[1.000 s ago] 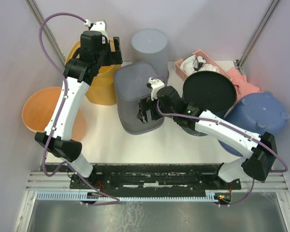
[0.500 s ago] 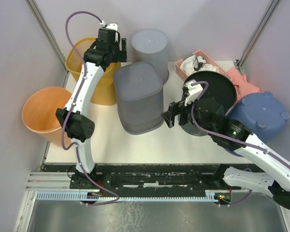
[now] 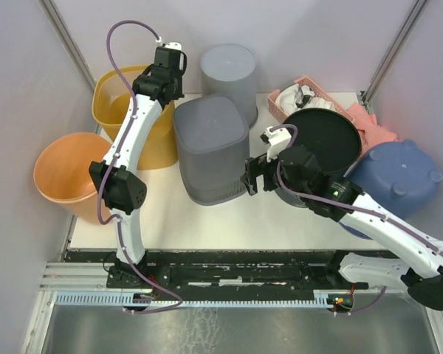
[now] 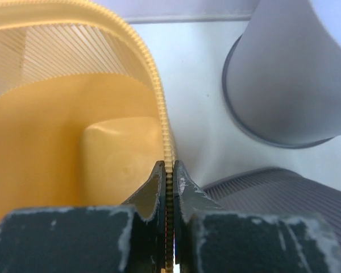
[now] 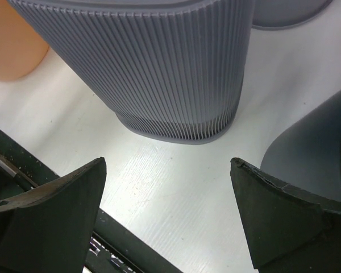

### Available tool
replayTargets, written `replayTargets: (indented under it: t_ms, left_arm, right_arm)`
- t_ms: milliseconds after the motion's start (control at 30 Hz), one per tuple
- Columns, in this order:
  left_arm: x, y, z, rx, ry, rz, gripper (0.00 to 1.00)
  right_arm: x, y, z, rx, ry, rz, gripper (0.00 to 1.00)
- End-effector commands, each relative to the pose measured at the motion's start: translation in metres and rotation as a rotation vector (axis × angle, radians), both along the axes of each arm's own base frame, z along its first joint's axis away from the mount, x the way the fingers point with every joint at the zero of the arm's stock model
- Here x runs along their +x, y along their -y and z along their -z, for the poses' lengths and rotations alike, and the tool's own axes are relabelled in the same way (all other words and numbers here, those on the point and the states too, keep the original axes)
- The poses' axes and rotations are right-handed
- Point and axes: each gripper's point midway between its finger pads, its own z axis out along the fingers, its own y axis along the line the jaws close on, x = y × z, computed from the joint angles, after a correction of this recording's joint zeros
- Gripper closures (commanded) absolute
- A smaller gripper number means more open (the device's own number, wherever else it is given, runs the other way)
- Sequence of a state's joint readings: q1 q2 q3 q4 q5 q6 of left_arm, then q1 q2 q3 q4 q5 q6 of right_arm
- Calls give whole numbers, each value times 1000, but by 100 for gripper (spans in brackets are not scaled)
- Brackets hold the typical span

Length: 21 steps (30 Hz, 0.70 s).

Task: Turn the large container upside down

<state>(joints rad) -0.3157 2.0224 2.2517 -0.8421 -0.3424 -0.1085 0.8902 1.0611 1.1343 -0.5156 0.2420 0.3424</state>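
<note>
The yellow bin (image 3: pixel 117 103) stands upright in the upper left of the top view, mouth up. The left end effector (image 4: pixel 168 166) is pressed together on its rim (image 4: pixel 156 85) at the right side, one finger inside and one outside, so the body of the bin lies to the left of the grip. The right end effector (image 3: pixel 249 179) is spread wide and holds nothing. It hangs at the middle of the frame just beside the grey bin (image 3: pixel 210 147), so I judge the left arm is the one to tip the yellow bin over.
</note>
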Motion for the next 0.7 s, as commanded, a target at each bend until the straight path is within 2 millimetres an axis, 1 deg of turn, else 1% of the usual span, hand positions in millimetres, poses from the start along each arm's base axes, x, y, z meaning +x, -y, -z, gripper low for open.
replayTargets:
  t_ms: [0, 100, 167, 267, 333, 367, 467, 533, 567, 667]
  left_arm:
    - [-12, -15, -61, 8, 128, -20, 97]
    - [-38, -25, -121, -9, 252, -16, 97]
    - [-61, -30, -163, -30, 346, -1, 97]
    - [-102, -32, -228, -72, 507, 31, 97]
    - [-129, -35, -264, -91, 604, 45, 97]
    - [-146, -33, -283, -99, 653, 56, 97]
    - [-190, -39, -324, -103, 768, 49, 97]
    - [-215, -45, -343, -108, 825, 42, 97]
    - [-230, -52, -355, -121, 864, 34, 97]
    - [-260, -63, -377, -176, 950, 47, 97]
  right_arm:
    - [7, -23, 7, 14, 20, -64, 1]
    - [23, -29, 24, -23, 36, -34, 1]
    - [36, -35, 30, -46, 58, -13, 1]
    - [56, -40, 38, -82, 66, 48, 1]
    - [64, -47, 44, -95, 61, 60, 1]
    - [68, -49, 48, -97, 55, 61, 1]
    - [76, -61, 59, -84, 44, 47, 1]
    - [80, -68, 66, -85, 39, 35, 1]
    - [82, -74, 67, -73, 43, 25, 1]
    - [91, -91, 74, -48, 51, -5, 1]
